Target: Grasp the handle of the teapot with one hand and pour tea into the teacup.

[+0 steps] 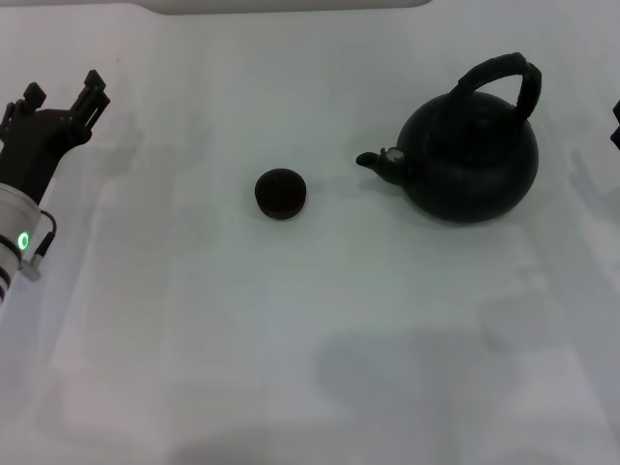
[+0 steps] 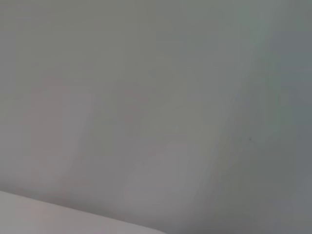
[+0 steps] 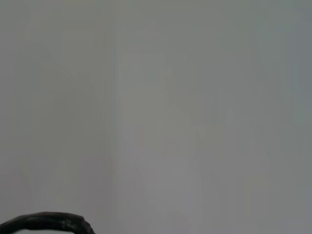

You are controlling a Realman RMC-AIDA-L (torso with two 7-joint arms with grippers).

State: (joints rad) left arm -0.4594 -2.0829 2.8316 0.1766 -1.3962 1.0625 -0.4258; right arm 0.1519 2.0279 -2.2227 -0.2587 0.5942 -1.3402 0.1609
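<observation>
The teapot stands well right of the left gripper, whose fingers are spread apart; the right gripper barely shows, but is open. The teacup sits between.

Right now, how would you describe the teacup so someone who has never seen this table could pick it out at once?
Start at the big black teapot on the right of the white table. Its spout points left to a small round black teacup, standing apart near the middle. It is low, handleless and far smaller than the teapot.
</observation>
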